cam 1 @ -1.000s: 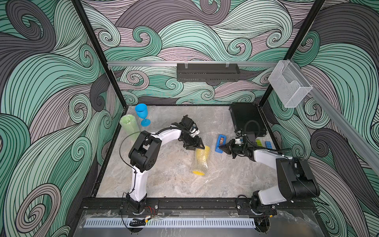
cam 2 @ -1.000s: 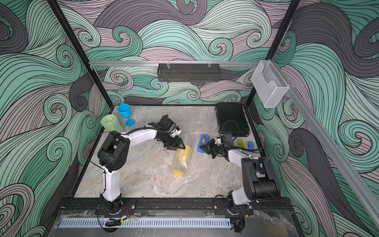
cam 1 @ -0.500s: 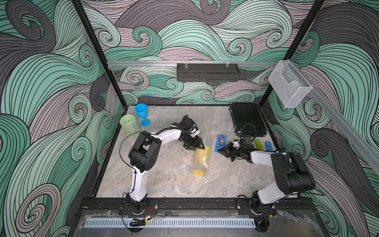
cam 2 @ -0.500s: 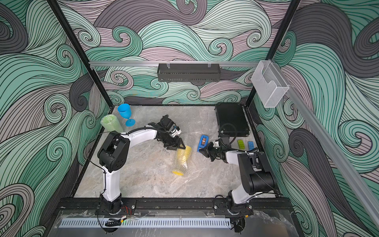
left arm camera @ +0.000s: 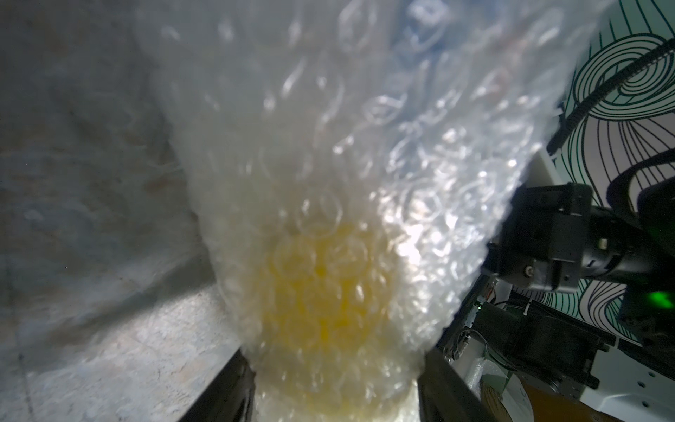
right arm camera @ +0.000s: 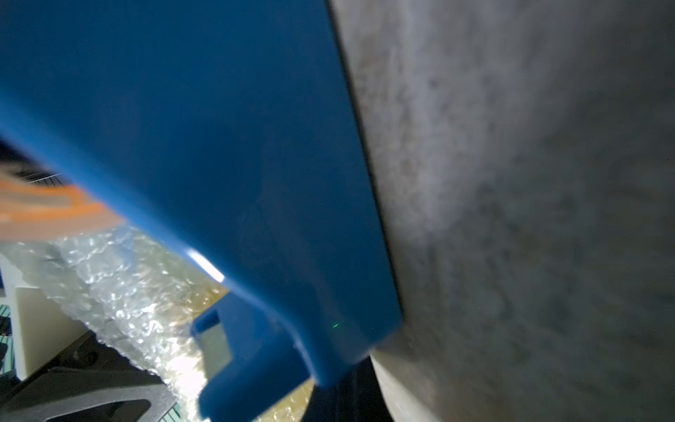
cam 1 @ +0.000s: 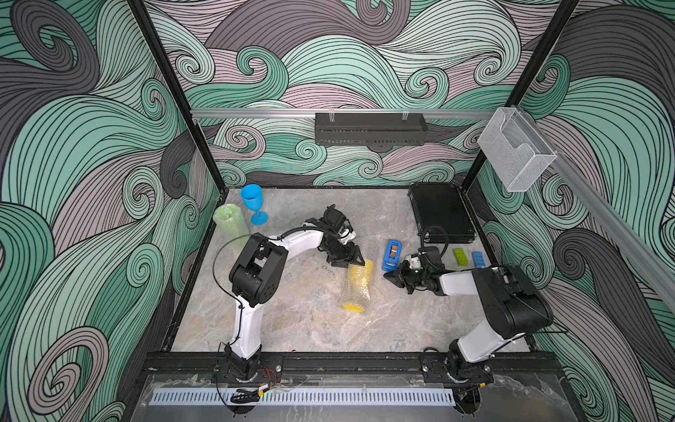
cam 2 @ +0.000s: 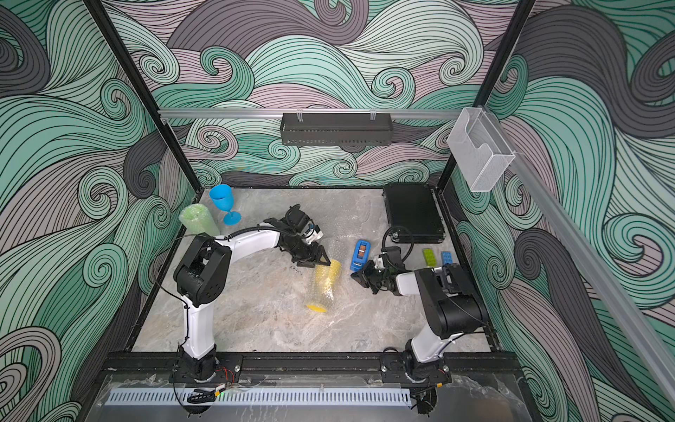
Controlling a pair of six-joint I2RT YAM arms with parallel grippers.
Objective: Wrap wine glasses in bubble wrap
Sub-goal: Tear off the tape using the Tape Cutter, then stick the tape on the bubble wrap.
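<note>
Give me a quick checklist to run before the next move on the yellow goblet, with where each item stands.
1. Yellow goblet lying down, covered in bubble wrap: ok.
2. Left gripper closed on its wrapped far end: ok.
3. Right gripper open for the tape dispenser: not ok, shut beside it.
4. Wrap taped shut: cannot tell.
5. Green goblet wrapped: ok.
6. Blue goblet wrapped: not ok, bare and upright.

yellow goblet [cam 1: 357, 286]: I see yellow under clear bubble wrap [left arm camera: 401, 128]
blue goblet [cam 1: 252, 199]: plain bright blue
green goblet [cam 1: 228, 223]: pale green
tape dispenser [cam 1: 392, 254]: blue
table [cam 1: 292, 310]: grey marbling
walls [cam 1: 91, 146]: teal, mauve, grey swirls
</note>
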